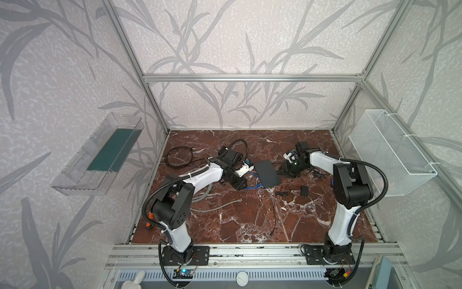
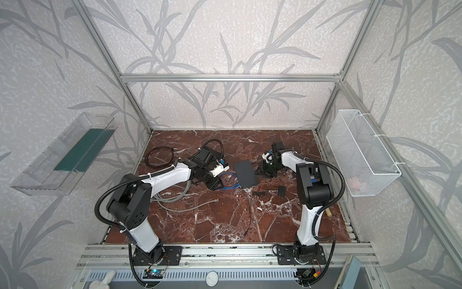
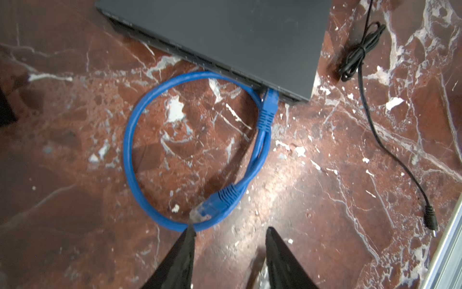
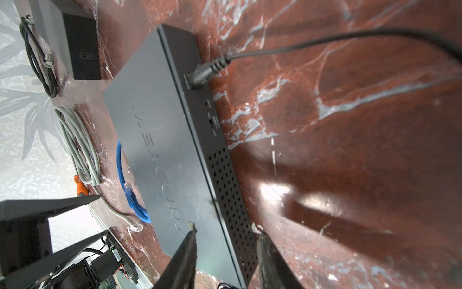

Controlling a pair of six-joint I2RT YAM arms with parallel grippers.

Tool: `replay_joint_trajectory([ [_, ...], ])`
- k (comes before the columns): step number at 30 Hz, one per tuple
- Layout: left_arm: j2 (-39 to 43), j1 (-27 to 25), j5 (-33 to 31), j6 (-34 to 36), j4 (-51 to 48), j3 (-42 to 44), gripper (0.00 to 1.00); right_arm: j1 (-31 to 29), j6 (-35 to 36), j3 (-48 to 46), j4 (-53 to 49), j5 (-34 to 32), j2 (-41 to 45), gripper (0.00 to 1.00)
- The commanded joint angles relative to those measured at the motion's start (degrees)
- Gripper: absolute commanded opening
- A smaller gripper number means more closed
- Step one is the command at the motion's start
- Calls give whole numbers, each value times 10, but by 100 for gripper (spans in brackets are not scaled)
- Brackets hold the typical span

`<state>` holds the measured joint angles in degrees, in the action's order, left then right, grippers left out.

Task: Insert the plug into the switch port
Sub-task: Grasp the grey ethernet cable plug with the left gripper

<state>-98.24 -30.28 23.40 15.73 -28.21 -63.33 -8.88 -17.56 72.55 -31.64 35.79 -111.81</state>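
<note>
Switch (image 1: 267,173) lay flat mid-desk (image 1: 245,220) in both top views, between the two arms. Blue cable (image 3: 128,142) looped on the desk, centre of the left wrist view. Inserted plug (image 3: 269,100) sat in a port at the switch's corner, right of centre. Loose plug (image 3: 212,204) lay on the desk, lower centre, its clear tip just beside one left jaw. Left jaws moderately parted, nothing between them. Right jaws parted too, bottom centre of the right wrist view, straddling the switch's vented edge; contact unclear. Black power plug (image 4: 202,73) sat in the switch's side, upper centre.
</note>
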Motion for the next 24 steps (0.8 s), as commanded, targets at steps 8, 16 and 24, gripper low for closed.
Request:
replay_joint_trajectory([
  [8, 44, -41, -73, -83, -52, 75, 48, 1, 2, 7, -11, -1, 19, 41],
  [16, 20, -61, -120, -78, -64, 73, 47, 0, 2, 12, -9, 4, 12, 41],
  [24, -12, -74, -141, -60, -76, 64, 35, 0, -2, 1, -1, 8, 25, 42],
])
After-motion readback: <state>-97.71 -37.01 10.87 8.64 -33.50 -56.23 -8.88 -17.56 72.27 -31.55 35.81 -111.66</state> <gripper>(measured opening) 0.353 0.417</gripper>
